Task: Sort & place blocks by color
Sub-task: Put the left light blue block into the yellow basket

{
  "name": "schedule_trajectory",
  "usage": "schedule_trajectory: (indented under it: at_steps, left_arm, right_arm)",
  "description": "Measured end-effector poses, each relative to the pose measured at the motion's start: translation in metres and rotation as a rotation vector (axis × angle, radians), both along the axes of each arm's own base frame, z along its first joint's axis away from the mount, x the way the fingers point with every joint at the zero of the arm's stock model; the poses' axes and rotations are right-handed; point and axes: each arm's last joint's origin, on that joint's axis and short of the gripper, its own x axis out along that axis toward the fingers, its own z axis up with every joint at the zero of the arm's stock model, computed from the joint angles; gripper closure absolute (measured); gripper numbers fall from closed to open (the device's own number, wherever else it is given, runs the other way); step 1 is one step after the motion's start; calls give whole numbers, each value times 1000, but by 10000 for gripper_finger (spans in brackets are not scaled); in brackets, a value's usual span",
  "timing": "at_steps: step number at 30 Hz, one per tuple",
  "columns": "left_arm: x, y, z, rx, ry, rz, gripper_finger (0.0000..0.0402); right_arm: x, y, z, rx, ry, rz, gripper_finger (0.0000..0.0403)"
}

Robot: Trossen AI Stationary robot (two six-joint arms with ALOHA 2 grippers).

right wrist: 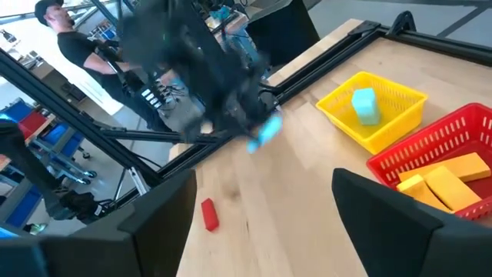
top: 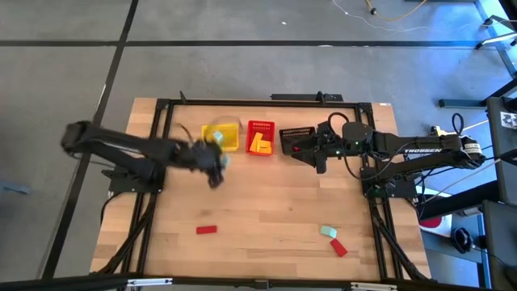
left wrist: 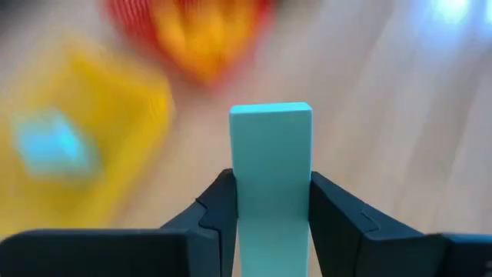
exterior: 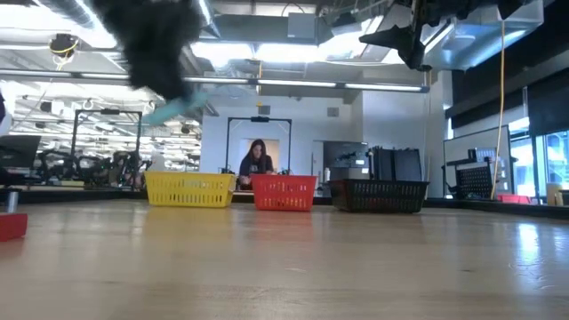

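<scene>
Blocks are scattered: one teal block [left wrist: 270,181] is pinched between the left gripper [top: 216,167] fingers, raised above the wood just below the yellow basket [top: 229,142] near the upper middle of the high view, where that basket holds another teal block [right wrist: 365,105] and the red basket [top: 260,128] beside it holds yellow blocks [top: 259,144]. Lower in the frame lie a red block [top: 207,229] left of centre, and a teal block [top: 327,232] touching a red block [top: 338,247] at lower right. Right gripper [top: 317,153] hangs by the black basket [top: 294,135] (upper right of centre), fingers spread wide, holding nothing.
</scene>
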Motion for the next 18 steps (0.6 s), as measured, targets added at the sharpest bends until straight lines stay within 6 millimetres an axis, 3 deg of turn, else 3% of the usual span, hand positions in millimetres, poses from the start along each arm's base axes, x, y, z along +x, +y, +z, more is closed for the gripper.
schedule_trajectory:
  at_steps: [4,7,13,18]
  left_arm:
    - [-18,34,53,179,-349,-8,289]
    - [-31,50,71,262,-568,0,289]
    - [-46,68,43,240,-716,66,289]
    - [-44,79,25,215,-573,139,289]
  right_arm:
    - [0,0,0,13,-1,-3,98]
    - [0,0,0,13,-1,-3,98]
    - [0,-1,0,2,-1,-42,98]
    - [0,-1,0,9,-2,-57,98]
